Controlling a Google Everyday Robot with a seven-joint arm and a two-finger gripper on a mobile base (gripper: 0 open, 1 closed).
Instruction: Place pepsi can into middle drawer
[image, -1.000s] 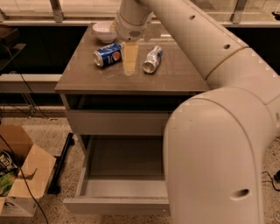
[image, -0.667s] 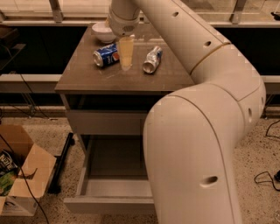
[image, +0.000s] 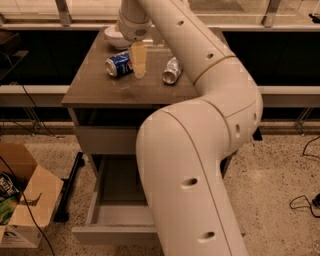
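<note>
The pepsi can (image: 118, 65), blue with silver ends, lies on its side on the cabinet top (image: 100, 90), left of centre. My gripper (image: 139, 73) points down at the top, just right of the can and close beside it; I cannot tell whether it touches the can. The middle drawer (image: 117, 192) is pulled open low on the cabinet, with a grey floor; my arm (image: 200, 165) hides its right part.
A silvery-white can (image: 171, 71) lies on its side right of the gripper. A white bowl (image: 115, 38) stands at the back of the top. An open cardboard box (image: 27, 200) and cables lie on the floor at the left.
My gripper has shifted slightly left, closer to the pepsi can. My arm has swung across the view and now covers more of the cabinet and drawer. The cans have not moved.
</note>
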